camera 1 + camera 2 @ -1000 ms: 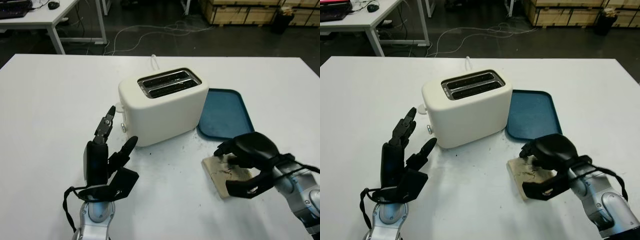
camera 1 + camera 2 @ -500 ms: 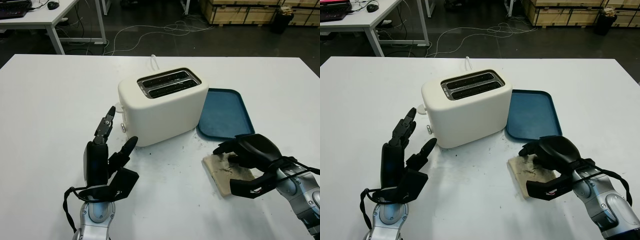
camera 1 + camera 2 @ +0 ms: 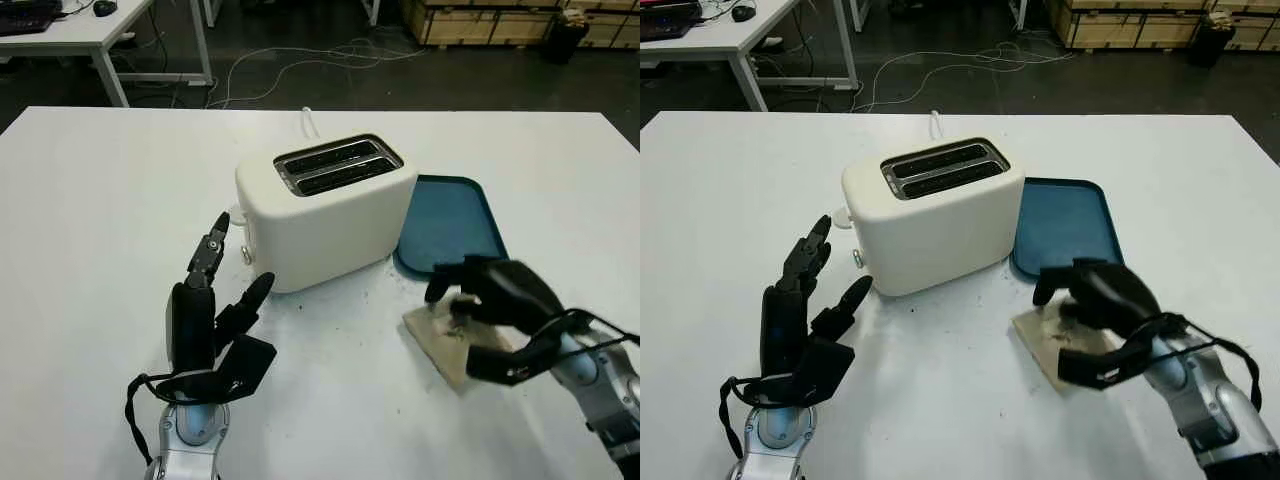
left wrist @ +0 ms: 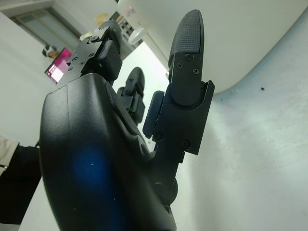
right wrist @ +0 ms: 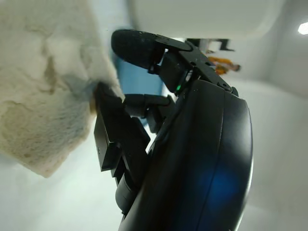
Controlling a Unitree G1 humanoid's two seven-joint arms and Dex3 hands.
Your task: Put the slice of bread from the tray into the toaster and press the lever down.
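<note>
The slice of bread point(image 3: 432, 335) lies on the white table just in front of the blue tray point(image 3: 450, 225), its far side under my right hand point(image 3: 470, 325). That hand curls over it, fingers point(image 3: 445, 285) on top and thumb over its far part; the right wrist view shows the bread point(image 5: 43, 96) pressed against the thumb. The cream two-slot toaster point(image 3: 325, 215) stands left of the tray, slots empty, its lever knob point(image 3: 843, 217) on the left end. My left hand point(image 3: 225, 310) is open, held upright in front of that end.
Dark crumbs dot the table between toaster and bread. A white cord point(image 3: 310, 122) runs off behind the toaster. Beyond the table's far edge are floor cables and another desk point(image 3: 90, 30).
My right hand has risen a little and shifted right over the bread, which has barely moved. The left hand has not moved.
</note>
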